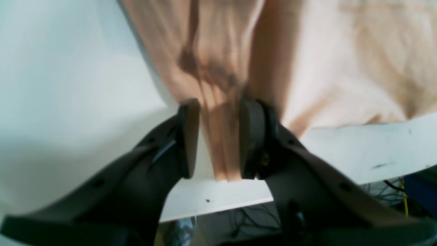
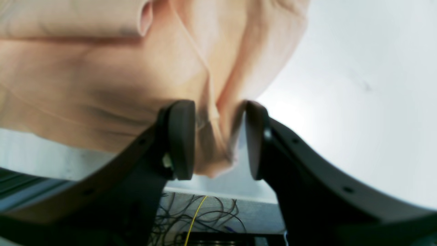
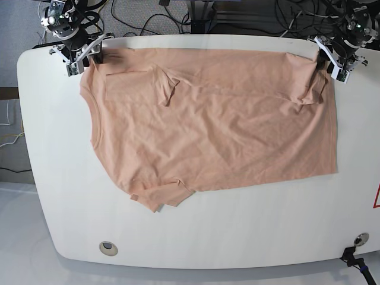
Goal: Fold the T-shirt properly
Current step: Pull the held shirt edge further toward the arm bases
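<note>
Left gripper (image 1: pixel 218 140) and right gripper (image 2: pixel 220 140), jaws clamped, far corners

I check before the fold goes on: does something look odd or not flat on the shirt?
Yes. On the T-shirt, the sleeve near the far edge is folded inward onto the body, not spread flat like the near sleeve.

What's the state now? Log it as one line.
T-shirt: flat on table | left tool: clamps far corner | right tool: clamps far corner | fold: begun
</note>
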Action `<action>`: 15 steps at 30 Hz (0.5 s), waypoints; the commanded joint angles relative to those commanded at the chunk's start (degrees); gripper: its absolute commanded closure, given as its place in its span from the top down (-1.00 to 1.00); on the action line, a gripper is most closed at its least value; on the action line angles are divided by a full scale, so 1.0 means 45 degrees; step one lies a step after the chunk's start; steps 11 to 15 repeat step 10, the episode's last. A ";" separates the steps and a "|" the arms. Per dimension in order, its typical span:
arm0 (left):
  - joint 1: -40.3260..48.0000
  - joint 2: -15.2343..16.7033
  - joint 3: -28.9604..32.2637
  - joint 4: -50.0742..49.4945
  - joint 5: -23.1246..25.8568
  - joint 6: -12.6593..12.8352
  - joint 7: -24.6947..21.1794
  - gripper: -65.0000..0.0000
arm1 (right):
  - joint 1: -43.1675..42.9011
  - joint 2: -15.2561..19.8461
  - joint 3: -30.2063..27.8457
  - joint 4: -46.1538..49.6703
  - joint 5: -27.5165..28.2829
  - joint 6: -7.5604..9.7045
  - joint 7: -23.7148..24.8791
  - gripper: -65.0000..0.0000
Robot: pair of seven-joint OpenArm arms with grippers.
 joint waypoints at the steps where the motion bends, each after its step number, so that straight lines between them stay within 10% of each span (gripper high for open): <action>1: -0.0137 0.0000 0.0000 0.0176 0.0000 0.0000 0.0020 -0.42 | 0.0039 0.0000 0.0020 0.0195 -0.0020 0.0117 0.0000 -0.25; 15: -0.1446 -0.0039 0.0020 0.0996 0.0020 0.0000 0.0059 -0.41 | 0.1270 -0.0020 -0.0039 0.1368 -0.0020 0.0195 -0.1895 -0.25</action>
